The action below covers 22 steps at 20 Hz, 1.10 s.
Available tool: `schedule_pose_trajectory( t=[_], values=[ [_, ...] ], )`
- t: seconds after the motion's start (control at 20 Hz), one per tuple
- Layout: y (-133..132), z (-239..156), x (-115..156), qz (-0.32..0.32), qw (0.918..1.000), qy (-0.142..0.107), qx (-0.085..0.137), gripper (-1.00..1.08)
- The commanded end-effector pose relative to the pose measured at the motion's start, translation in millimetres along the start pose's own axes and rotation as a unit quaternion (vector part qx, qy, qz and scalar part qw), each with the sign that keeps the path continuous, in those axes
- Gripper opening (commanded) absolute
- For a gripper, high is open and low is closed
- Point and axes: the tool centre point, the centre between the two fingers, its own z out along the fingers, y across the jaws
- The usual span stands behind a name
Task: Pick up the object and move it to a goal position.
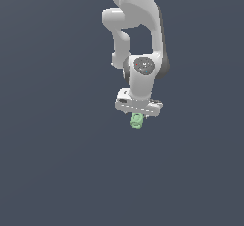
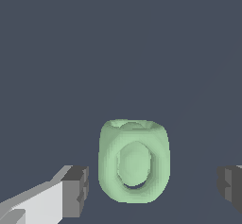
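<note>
Pale green and lumpy, the object (image 1: 137, 120) sits on the dark desk (image 1: 57, 172) directly beneath the white gripper (image 1: 138, 111), which we hold pointing straight down over it. In the exterior view nearly the whole of it shows below the palm bar, so we judge that we are already low over it, though we cannot tell from that view whether anything touches.

From the wrist view the object (image 2: 133, 167) reads as a rounded, ring-like block with a hollow in the face turned towards the camera, a little taller than it is wide as it appears there. It lies between our two fingers: one dark pad (image 2: 75, 191) stands just beside one flank with a thin gap showing, the other pad (image 2: 230, 186) stands well apart from the opposite flank. So the fingers are spread and released, grasping nothing, and the object is off centre in the opening, nearer the first pad.

That offset is what the coming move turns on. We judge the closing line to run across the narrower width of the object, which suits a pinch; closing now would probably let the near pad meet it first and nudge it sideways before the far pad arrives. No goal marker is visible in either view.
</note>
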Motion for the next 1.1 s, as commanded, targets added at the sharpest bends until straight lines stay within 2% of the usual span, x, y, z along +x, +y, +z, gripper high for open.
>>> schedule_pose_trajectory(
  t=[0.0, 0.45, 1.05],
  values=[
    [-5, 3, -4, 0.008, 1.0000, 0.002, 0.001, 1.00],
    [-8, 8, -6, 0.011, 0.9999, 0.002, 0.002, 1.00],
    [-8, 53, -7, 0.013, 0.9999, 0.003, 0.002, 1.00]
  ],
)
